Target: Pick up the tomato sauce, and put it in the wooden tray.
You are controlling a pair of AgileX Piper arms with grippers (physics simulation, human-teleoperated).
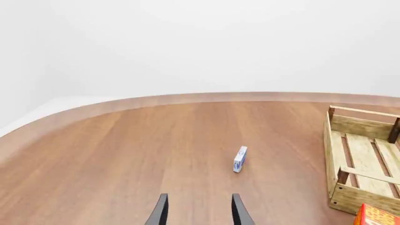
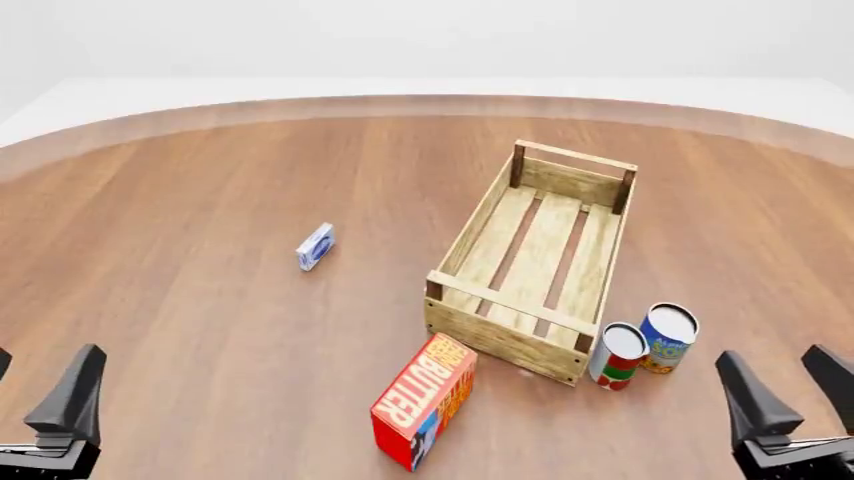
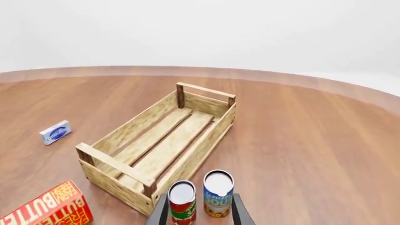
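The tomato sauce (image 2: 617, 356) is a small can with a white, red and green label, standing upright just off the near right corner of the wooden tray (image 2: 501, 340). The right wrist view looks down on the tomato sauce (image 3: 182, 202), which stands ahead of my right gripper (image 3: 198, 212), in line with the gap between its spread fingers. In the front view my right gripper (image 2: 794, 385) is open at the bottom right, nearer than the can and apart from it. My left gripper (image 2: 38, 385) is open at the bottom left, holding nothing. The wooden tray (image 3: 115, 183) has nothing inside it.
A blue-and-yellow can (image 2: 667, 338) stands right beside the tomato sauce. A red butter box (image 2: 427, 400) lies in front of the tray's near left corner. A small blue-and-white box (image 2: 315, 246) lies left of the tray, ahead of my left gripper (image 1: 198, 211).
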